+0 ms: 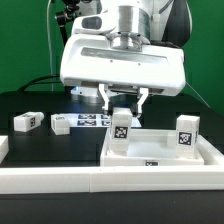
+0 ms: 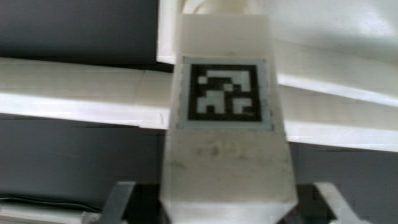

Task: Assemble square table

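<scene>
Tilt is the danger: the gripper [image 1: 122, 108] pinches a white leg block [image 1: 120, 132] between closed fingers [image 1: 106, 98], upright at the tabletop [image 1: 160, 150] corner on the exterior view's left; slightly off-axis, it could jam or slip.

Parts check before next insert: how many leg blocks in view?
4. Leftmost leg and second leg lie on the table, the exterior view's left; held leg upright between the jaws over the tabletop; fourth leg upright, the exterior view's right. None seem hidden.
</scene>
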Available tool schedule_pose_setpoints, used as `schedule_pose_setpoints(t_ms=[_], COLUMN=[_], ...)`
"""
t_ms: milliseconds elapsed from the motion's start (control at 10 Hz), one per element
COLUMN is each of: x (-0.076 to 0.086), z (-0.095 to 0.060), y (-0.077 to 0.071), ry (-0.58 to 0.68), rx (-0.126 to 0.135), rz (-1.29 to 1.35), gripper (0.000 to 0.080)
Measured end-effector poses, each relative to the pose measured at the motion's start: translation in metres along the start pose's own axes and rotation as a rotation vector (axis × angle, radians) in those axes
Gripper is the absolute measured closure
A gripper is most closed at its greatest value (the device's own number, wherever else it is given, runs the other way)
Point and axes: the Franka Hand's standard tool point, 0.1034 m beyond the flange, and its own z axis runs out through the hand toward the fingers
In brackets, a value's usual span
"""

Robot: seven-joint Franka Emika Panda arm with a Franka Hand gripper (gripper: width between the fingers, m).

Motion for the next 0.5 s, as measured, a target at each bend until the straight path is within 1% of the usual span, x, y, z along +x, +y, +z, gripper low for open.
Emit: schedule_pose_setpoints(t_ms=[500], x=[-0.0001], z=[0.0000], y=[0.0000], ry=[0.000], rx=[0.000], rz=[0.000], gripper=[0.0506])
